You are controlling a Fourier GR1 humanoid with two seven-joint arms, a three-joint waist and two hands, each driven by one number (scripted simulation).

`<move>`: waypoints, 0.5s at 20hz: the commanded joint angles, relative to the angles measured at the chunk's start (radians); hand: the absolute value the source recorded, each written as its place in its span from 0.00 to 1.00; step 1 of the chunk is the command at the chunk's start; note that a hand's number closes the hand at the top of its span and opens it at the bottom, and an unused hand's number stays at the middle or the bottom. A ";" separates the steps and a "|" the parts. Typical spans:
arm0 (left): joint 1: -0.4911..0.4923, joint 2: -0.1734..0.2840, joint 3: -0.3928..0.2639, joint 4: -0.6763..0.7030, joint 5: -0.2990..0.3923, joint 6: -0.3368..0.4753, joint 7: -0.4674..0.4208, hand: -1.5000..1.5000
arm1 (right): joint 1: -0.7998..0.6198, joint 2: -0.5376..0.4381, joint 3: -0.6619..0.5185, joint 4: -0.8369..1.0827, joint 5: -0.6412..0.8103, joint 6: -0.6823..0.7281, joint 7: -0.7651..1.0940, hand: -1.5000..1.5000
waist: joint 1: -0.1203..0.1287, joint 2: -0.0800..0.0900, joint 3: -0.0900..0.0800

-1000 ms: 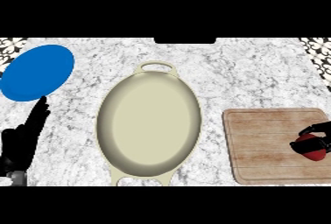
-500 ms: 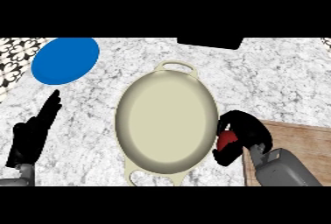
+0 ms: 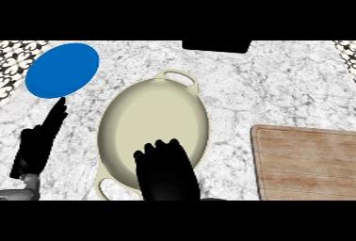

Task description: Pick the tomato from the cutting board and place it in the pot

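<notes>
The cream oval pot point(image 3: 156, 113) stands mid-counter, with handles at its far and near ends. My right hand point(image 3: 165, 172) hovers over the pot's near half, back up, fingers curled downward. No tomato shows anywhere; it is hidden under that hand's curled fingers. The wooden cutting board point(image 3: 306, 162) lies to the right of the pot with nothing on it. My left hand point(image 3: 40, 141) rests at the left side of the counter, open, fingers straight and pointing away from me.
A blue plate point(image 3: 62, 70) lies at the far left, just beyond the left hand's fingertips. A dark object point(image 3: 215, 45) sits at the counter's far edge. White marbled counter point(image 3: 278, 89) shows between the pot and the board.
My right hand has carried the tomato from the board, past the pot's right rim, to above the pot's near half. The tomato is now out of sight. The left hand stayed put.
</notes>
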 commanded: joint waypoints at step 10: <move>0.010 -0.010 0.028 0.014 0.000 0.021 -0.003 0.50 | -0.234 0.064 0.118 -0.103 0.195 -0.256 0.370 1.00 | -0.048 0.011 0.004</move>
